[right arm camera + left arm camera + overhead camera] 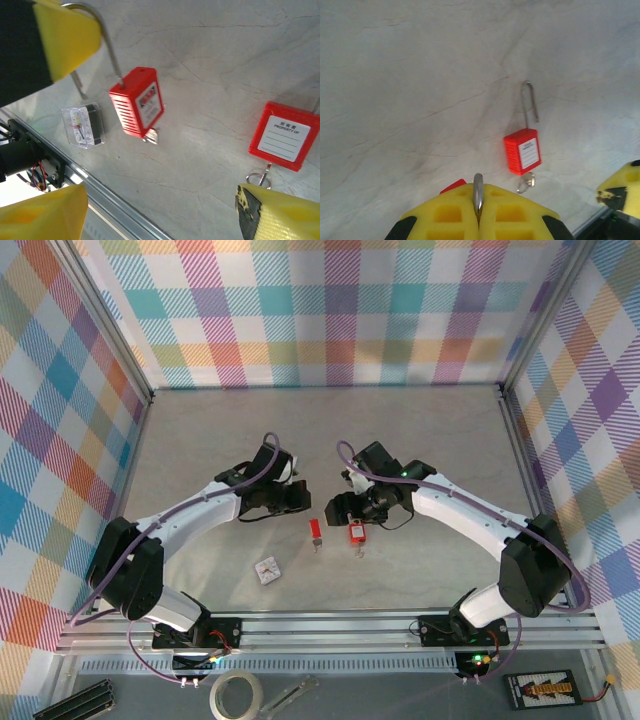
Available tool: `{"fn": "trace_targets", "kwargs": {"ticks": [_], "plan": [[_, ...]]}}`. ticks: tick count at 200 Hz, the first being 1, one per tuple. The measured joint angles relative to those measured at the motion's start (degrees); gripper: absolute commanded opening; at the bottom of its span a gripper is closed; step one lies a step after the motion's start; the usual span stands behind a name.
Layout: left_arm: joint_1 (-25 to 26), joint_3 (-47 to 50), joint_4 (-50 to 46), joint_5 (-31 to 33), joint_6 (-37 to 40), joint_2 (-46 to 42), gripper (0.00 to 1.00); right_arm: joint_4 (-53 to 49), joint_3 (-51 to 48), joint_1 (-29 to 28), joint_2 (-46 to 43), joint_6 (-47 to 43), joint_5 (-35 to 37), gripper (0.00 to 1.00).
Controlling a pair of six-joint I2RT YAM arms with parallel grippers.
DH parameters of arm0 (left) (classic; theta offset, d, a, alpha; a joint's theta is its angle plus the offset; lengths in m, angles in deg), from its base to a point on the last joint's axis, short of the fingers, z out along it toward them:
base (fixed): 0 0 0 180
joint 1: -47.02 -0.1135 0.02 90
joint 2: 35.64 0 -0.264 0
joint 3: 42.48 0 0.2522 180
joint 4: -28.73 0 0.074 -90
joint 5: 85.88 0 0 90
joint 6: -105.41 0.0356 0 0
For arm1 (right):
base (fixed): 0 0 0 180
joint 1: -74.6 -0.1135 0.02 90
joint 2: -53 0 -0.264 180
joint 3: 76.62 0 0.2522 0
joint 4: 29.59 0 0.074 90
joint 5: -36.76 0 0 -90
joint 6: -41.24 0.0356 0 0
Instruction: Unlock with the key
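Clenched tight, my left gripper [478, 202] has its yellow pads [450, 215] pinched on the long steel shackle [478, 192] of a red plastic padlock [137, 102]. The lock hangs tilted from that grip just above the pale grey marbled table [420, 440], with a short silver key [150, 135] sticking out of the bottom of its body. My right gripper [160, 212] stands released, its two yellow fingers [280, 215] wide apart with nothing between them, hovering near that lock. A second red padlock with a white label [285, 135] lies flat on the table just beside, its own key on a small ring [259, 176] at its lower end, and a small clear plastic box [82, 125] sits apart from both locks. I read this as the step after the key-turning: the left arm is carrying the opened lock to set it down. One leg of the held shackle ends clear of the body, so the lock is already sprung. Next I would lower the lock to the table with the left arm and open the left fingers to let it go.
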Motion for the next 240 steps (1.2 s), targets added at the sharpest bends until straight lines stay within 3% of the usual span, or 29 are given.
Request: {"fn": "trace_targets", "kwargs": {"ticks": [56,113,173,240], "plan": [[0.61,-10.38,-18.58,10.43,6.62,2.64,0.0,-0.74,0.0,0.0,0.0,-0.02,1.05,0.77],[2.69,-16.57,-30.75,20.2,10.36,9.55,0.0,-0.98,-0.33,0.0,-0.02,-0.07,1.29,0.77],[7.32,-24.09,-35.34,25.29,11.54,18.88,0.0,-1.79,-3.08,0.0,-2.49,-0.28,1.97,0.77],[10.23,-28.65,-36.89,26.14,11.54,25.75,0.0,-1.97,-6.25,0.35,-6.29,-0.31,2.78,0.77]]}}
